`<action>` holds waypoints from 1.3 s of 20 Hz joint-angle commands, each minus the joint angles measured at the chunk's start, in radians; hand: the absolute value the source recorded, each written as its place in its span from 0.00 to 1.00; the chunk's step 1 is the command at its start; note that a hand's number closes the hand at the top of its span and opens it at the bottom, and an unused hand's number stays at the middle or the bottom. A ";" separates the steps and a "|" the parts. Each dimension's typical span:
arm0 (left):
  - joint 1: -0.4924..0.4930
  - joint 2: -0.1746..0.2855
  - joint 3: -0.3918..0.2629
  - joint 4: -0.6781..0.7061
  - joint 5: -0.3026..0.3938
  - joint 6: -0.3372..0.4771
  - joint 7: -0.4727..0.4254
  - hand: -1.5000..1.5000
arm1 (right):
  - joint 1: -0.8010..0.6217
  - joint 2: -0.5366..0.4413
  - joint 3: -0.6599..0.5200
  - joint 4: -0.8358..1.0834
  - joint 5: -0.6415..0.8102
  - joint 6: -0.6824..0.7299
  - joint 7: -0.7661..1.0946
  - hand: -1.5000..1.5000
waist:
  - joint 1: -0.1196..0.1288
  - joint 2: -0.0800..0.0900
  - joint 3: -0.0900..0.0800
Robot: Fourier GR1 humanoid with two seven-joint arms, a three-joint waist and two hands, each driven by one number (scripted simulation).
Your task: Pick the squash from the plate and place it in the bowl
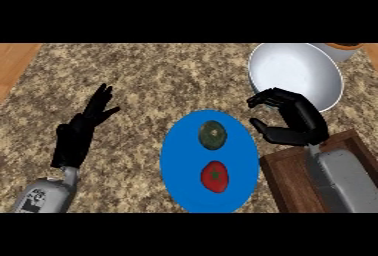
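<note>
A dark green round squash [212, 134] lies on the upper half of a blue plate [177, 165], with a red tomato [215, 176] below it on the same plate. A white bowl [295, 75] stands at the upper right, nothing visible inside. My right hand [295, 120] hovers between the bowl's lower rim and the plate's right edge, fingers curled, thumb pointing toward the plate, holding nothing. It is to the right of the squash, apart from it. My left hand [81, 132] rests open at the left, fingers up.
A brown wooden tray [288, 180] sits at the lower right, under my right forearm. An orange-topped white container [341, 50] shows at the top right corner. The speckled counter ends at a wooden strip on the far left.
</note>
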 commanded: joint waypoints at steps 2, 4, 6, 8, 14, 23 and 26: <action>-0.063 0.035 0.073 -0.039 -0.032 0.052 -0.026 0.50 | -0.088 0.007 -0.085 0.201 -0.097 0.215 -0.241 0.00 | 0.007 0.011 -0.004; -0.076 0.034 0.080 -0.043 -0.027 0.051 -0.006 0.50 | -0.126 -0.057 -0.048 0.226 -0.008 0.319 -0.356 0.00 | -0.008 0.005 -0.006; -0.112 0.026 0.085 -0.006 -0.048 0.071 0.005 0.50 | -0.170 -0.104 -0.035 0.285 0.085 0.350 -0.452 0.00 | -0.023 0.007 -0.007; -0.061 0.022 0.092 0.013 -0.045 0.062 -0.061 0.50 | -0.252 -0.136 -0.018 0.341 0.158 0.348 -0.454 0.00 | -0.026 0.002 -0.010; -0.074 0.009 0.071 -0.030 -0.070 0.077 -0.005 0.50 | -0.414 -0.185 0.110 0.346 0.364 0.316 -0.384 0.00 | -0.026 -0.008 -0.011; -0.038 0.008 0.112 0.007 -0.078 0.058 -0.056 0.50 | -0.571 -0.085 0.239 0.362 0.540 0.373 -0.266 0.00 | -0.058 -0.012 -0.012; -0.049 0.022 0.137 -0.011 -0.056 0.029 -0.027 0.50 | -0.575 -0.003 0.283 0.420 0.602 0.362 -0.249 0.00 | -0.054 -0.011 -0.012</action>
